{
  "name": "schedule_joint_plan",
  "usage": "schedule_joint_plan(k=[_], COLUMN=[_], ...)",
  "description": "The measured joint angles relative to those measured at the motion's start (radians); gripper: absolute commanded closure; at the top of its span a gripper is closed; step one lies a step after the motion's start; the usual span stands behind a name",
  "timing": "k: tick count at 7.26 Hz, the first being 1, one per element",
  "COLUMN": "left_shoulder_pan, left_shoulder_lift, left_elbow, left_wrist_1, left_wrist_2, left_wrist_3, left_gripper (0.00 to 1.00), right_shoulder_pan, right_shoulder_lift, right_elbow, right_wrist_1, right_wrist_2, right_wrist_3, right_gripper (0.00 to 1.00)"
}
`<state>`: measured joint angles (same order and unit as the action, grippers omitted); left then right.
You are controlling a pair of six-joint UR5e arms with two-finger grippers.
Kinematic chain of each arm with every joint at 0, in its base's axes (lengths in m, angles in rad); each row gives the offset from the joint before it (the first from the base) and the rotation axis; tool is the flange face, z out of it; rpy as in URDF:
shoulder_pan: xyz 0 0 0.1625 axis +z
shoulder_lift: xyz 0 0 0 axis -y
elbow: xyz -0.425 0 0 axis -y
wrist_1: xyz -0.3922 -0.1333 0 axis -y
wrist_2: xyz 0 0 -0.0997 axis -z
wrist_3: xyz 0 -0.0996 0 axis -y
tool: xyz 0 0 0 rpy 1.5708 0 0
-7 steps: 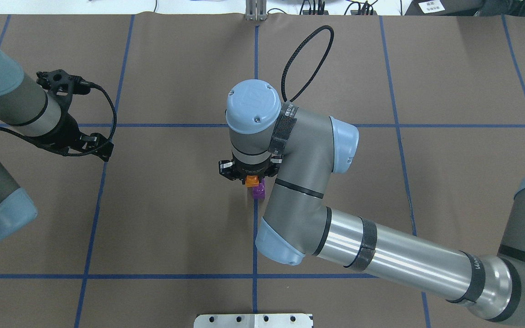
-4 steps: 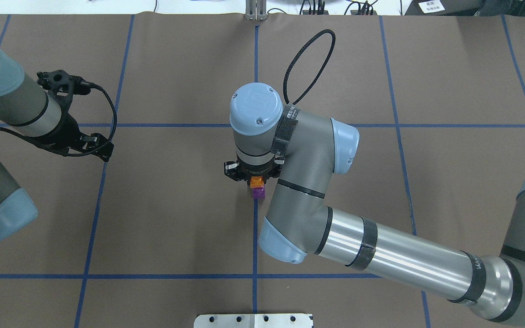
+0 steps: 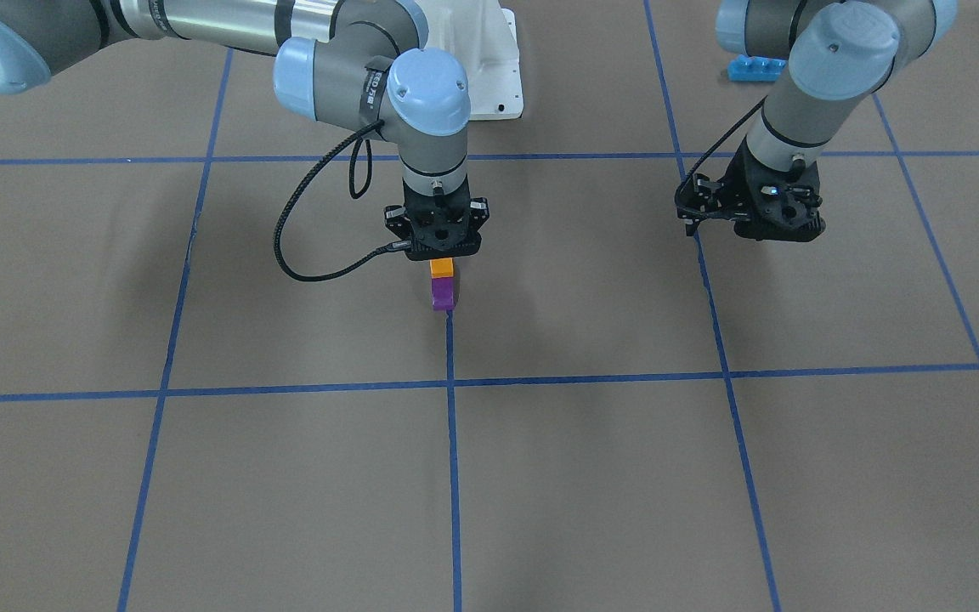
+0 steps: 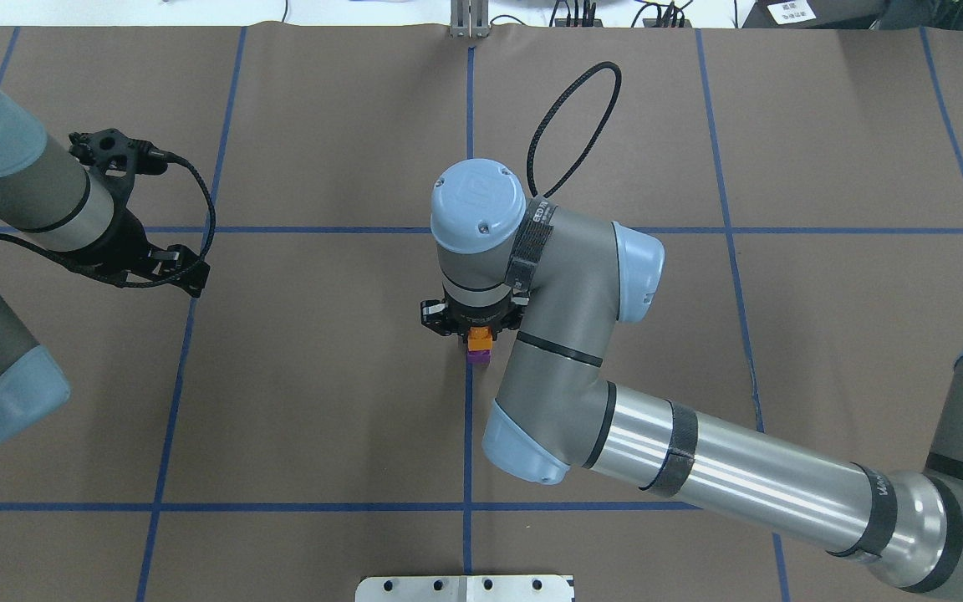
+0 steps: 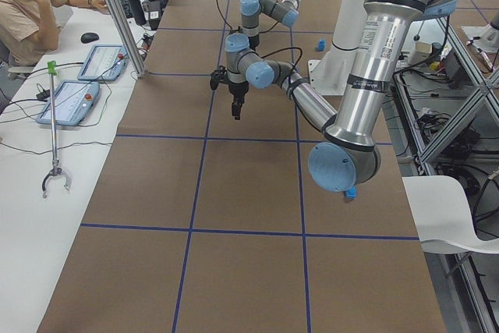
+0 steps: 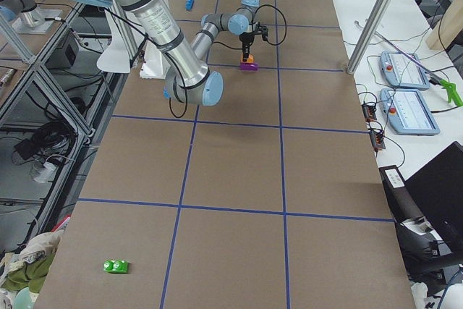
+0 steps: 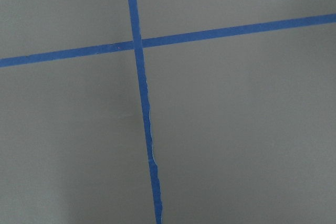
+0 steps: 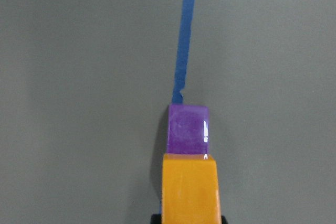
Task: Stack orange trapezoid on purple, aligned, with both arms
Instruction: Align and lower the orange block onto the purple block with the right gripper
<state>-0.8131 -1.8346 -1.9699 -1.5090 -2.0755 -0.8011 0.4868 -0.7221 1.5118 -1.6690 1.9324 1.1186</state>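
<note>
I am looking at the brown desk (image 4: 323, 401), which is carrying a grid of blue tape (image 4: 468, 418). The right arm (image 4: 732, 477) is reaching in to the middle of the desk with its wrist pointing straight down. The left arm (image 4: 22, 192) is hanging over its own side, well apart from the bricks, and its wrist camera is showing only a tape crossing. The right jaws are pinching the orange (image 3: 442, 268) by its upper part, with a black tip showing on either side of it in the right wrist view. I cannot tell whether the left jaws are spread or pressed together. A long blue brick (image 3: 757, 68) is lying near the robot's base behind the left arm, and a small green brick (image 6: 116, 266) is lying at the desk's far right end. The purple (image 3: 442, 296) is standing on the desk at the end of a tape line. The orange is sitting directly on top of it, and their sides are looking lined up from the front.
</note>
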Motion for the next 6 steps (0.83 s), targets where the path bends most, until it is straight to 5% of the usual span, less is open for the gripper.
schedule_joint_plan(k=[6], left_shoulder_pan=[0.001], left_shoulder_lift=[-0.003], left_elbow=[0.000], left_wrist_1=[0.001], left_wrist_2=[0.000], left_wrist_3=[-0.007], left_gripper=[0.00], right_shoulder_pan=[-0.001], right_shoulder_lift=[0.001], right_elbow=[-0.039], right_wrist_1=[0.054], right_wrist_2=[-0.001], right_wrist_3=[0.003], right_gripper=[1.00])
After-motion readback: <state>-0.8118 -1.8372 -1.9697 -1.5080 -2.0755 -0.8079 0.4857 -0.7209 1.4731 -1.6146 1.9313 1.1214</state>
